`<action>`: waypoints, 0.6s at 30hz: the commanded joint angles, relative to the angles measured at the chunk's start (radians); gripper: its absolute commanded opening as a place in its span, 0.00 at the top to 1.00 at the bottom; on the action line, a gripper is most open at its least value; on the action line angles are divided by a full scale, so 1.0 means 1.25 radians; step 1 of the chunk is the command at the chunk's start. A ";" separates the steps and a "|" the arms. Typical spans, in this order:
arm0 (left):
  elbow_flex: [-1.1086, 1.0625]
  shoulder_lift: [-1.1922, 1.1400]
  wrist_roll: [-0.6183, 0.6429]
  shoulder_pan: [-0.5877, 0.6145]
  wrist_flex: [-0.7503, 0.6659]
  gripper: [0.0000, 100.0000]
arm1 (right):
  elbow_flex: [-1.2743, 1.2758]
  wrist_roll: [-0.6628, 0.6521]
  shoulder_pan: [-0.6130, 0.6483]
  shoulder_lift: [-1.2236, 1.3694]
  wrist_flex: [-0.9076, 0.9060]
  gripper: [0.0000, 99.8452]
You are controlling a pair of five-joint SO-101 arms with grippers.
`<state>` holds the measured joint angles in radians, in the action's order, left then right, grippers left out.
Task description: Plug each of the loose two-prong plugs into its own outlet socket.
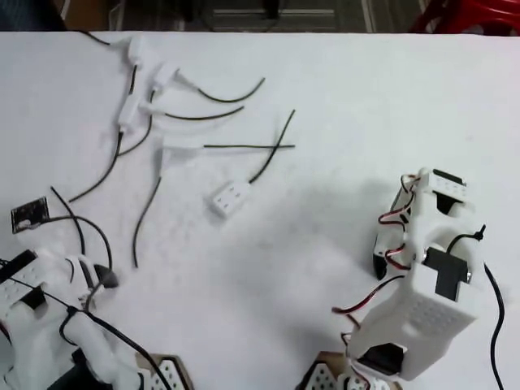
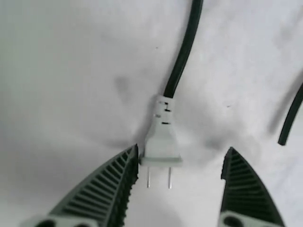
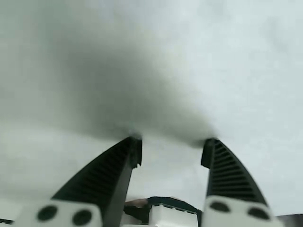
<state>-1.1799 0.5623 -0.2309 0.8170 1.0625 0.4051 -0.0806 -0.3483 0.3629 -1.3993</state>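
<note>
A white two-prong plug [image 2: 162, 144] lies flat on the white table on its black cord [image 2: 182, 56], prongs pointing back toward my left gripper [image 2: 182, 153]. That gripper is open, one fingertip [image 2: 129, 163] right at the plug's corner and the prongs between the fingers. Several other white plugs with black cords [image 1: 179, 146] lie scattered at the far left. A white outlet socket block [image 1: 230, 197] sits near the table's middle on its own cord. My right gripper [image 3: 173, 142] is open just above bare table, nothing between its fingers.
The left arm [image 1: 49, 325] stands at the near left corner and the right arm [image 1: 422, 268] at the near right. A small black board [image 1: 30, 213] lies at the left edge. A loose cord end [image 2: 284, 137] lies beside the left gripper.
</note>
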 commanded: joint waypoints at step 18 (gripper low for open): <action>-0.004 0.019 0.059 -0.009 -0.044 0.77 | 0.005 0.005 0.006 0.023 0.036 0.83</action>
<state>-1.1891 0.5623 -0.1603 0.8170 1.0119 0.4051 -0.0806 -0.3483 0.3629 -1.3993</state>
